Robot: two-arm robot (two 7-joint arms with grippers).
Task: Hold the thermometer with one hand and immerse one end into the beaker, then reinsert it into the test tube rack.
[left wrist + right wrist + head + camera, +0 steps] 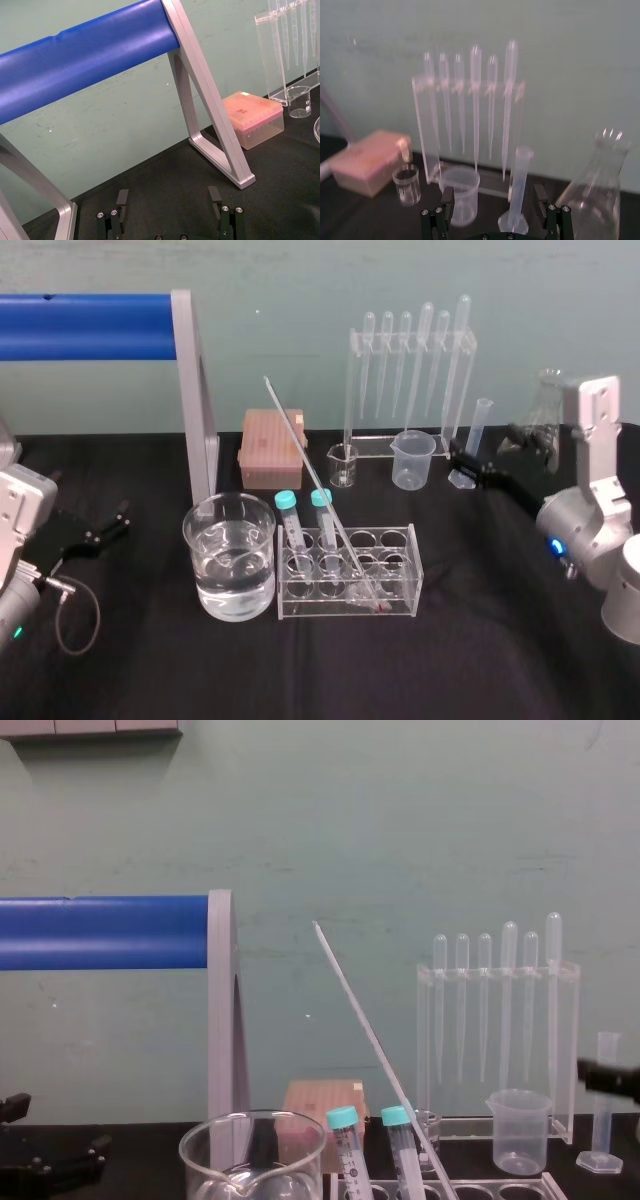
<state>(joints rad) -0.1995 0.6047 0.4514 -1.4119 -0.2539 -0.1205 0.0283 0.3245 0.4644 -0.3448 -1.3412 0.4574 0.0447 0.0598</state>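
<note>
Thermometer (pixel 310 468), thin clear rod, leans in rack (pixel 400 590); left tool (pixel 168 200), right tool (pixel 493 197) gape.

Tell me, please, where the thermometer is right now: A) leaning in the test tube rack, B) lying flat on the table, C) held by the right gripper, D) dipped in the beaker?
A: the thermometer slants from a hole in the test tube rack, beside the beaker, while the left gripper and right gripper sit open at the sides.
</note>
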